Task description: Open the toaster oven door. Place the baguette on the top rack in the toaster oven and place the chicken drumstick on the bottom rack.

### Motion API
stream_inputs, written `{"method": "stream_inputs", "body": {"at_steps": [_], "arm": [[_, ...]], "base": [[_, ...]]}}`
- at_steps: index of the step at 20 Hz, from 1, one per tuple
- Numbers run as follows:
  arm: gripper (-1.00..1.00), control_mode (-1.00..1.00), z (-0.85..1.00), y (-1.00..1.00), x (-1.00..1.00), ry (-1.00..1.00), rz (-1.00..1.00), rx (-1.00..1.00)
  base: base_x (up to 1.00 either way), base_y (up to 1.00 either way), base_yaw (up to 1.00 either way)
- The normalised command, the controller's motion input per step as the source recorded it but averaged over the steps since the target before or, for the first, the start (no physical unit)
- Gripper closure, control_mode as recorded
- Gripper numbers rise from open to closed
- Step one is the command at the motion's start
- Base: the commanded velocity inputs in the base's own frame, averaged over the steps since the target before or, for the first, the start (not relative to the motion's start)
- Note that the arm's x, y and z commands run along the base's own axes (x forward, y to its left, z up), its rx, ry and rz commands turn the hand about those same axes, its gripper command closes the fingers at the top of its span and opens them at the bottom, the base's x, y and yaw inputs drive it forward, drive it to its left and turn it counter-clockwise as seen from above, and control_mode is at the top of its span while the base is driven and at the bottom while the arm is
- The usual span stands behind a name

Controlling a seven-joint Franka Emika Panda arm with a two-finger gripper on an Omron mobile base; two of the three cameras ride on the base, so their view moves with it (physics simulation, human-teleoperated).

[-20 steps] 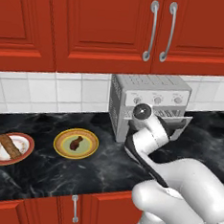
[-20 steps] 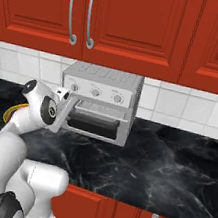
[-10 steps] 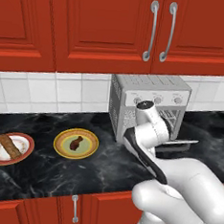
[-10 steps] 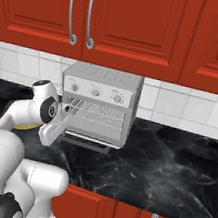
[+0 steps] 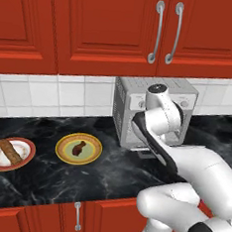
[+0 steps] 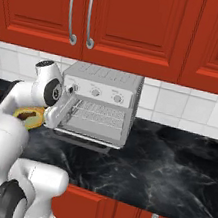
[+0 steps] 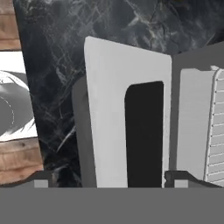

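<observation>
You have the toaster oven [image 6: 98, 106] sitting on the black marbled tabletop [image 6: 171, 173] against the white tiled wall, below the red cabinets [image 5: 96, 26]. Its door [image 7: 127, 127] is swung most of the way down, still sloping up from its hinge and jutting forward from the oven's base; its long side runs across the width of the oven. In the hand view the door is a smooth grey panel with a dark glass window, and a ribbed wire rack [image 7: 216, 127] shows just past its hinge edge. From the right base view you can see the open cavity with a silver wire rack [image 6: 97, 114] inside and three round knobs on the strip above.

The jaws [image 7: 107, 177] stand spread, one dark tip on each side of the door panel, at the oven's left front corner.

Well to the left of the oven, the chicken drumstick [image 5: 78, 147] lies on a yellow plate [image 5: 65, 153], thin end pointing up and right. Farther left, the baguette [image 5: 10, 149] lies slanted on a red-rimmed white plate [image 5: 25, 155]. The white arm crosses in front of the oven in the left base view and hides most of its front.
</observation>
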Motion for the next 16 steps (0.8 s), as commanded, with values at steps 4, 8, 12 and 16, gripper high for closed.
{"method": "stream_inputs", "body": {"at_steps": [4,8,12,16], "arm": [[-1.00,-1.00,-0.69,-0.04,0.99,0.00,0.05,0.06],[-1.00,-1.00,-1.00,0.00,0.46,0.00,0.05,0.00],[-1.00,-1.00,-1.00,0.00,-0.36,-0.06,0.04,0.02],[-1.00,-1.00,-1.00,-0.07,-0.87,-0.02,0.02,0.04]], "base": [[0.00,0.00,0.00],[0.00,0.00,0.00],[0.00,0.00,0.00],[0.00,0.00,0.00]]}}
